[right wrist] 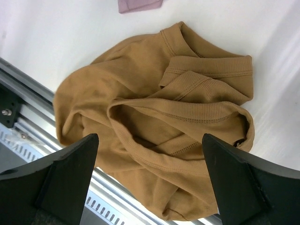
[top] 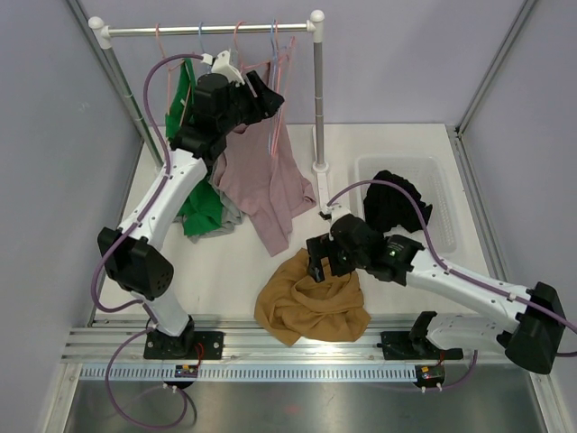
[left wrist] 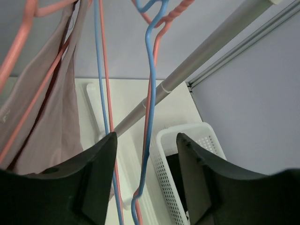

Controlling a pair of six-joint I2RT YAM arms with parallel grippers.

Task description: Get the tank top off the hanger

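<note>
Left claw [left wrist: 146,140]: fingers apart, a blue wire hanger [left wrist: 151,93] passing between them. The mauve fabric tank top [top: 266,180] hangs on a pink plastic hanger [left wrist: 18,40] at 11 o'clock of the white worktop [top: 379,144]. Right claw [right wrist: 150,140]: fingers apart, above a crumpled brown garment [right wrist: 140,93] at 6 o'clock.

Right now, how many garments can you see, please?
5: green fabric top hanging left on the rail, grey garment and mauve tank top beside it, crumpled tan cotton top on the table, black garment in the white plastic basket. Others may hide behind.
</note>
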